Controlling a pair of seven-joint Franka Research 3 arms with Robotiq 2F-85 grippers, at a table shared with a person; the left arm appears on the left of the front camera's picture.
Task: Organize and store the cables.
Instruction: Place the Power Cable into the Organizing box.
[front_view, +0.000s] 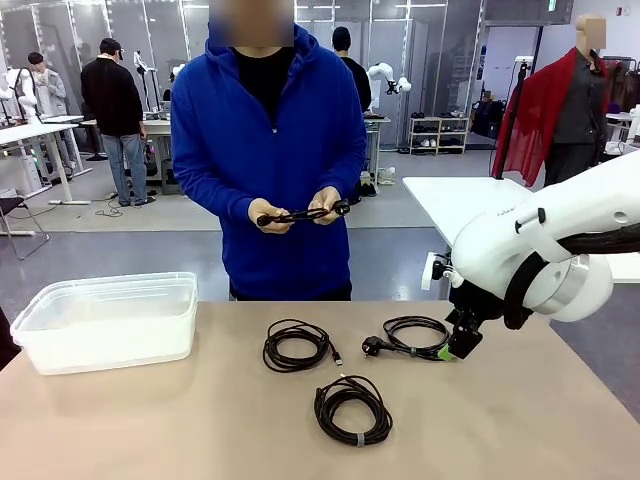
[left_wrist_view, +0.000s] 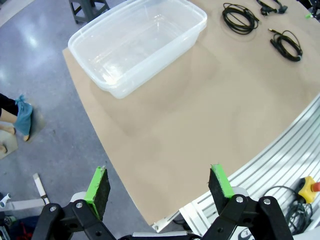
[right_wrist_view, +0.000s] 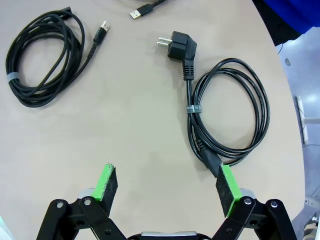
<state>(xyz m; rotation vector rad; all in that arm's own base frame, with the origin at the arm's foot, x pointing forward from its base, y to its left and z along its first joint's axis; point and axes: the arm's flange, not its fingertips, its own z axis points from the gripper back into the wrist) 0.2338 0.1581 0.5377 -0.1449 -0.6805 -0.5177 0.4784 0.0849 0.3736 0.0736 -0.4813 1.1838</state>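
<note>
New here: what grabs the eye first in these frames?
The open right gripper is poised over a coiled power cord at the right side of the table. Across it, a person in a blue hoodie holds another cable. A clear, empty plastic bin sits at the left.

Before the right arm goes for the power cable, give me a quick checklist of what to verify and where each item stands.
1. Right gripper open: ok.
2. Power cable tied, lying by itself: ok.
3. Right gripper centred over the power cable: not ok; the coil sits off to one side, by one pad.
4. Bin open and empty: ok.
5. Left gripper open, away from the power cable: ok.
6. Person's hand above the table, holding another cable: ok.
</note>
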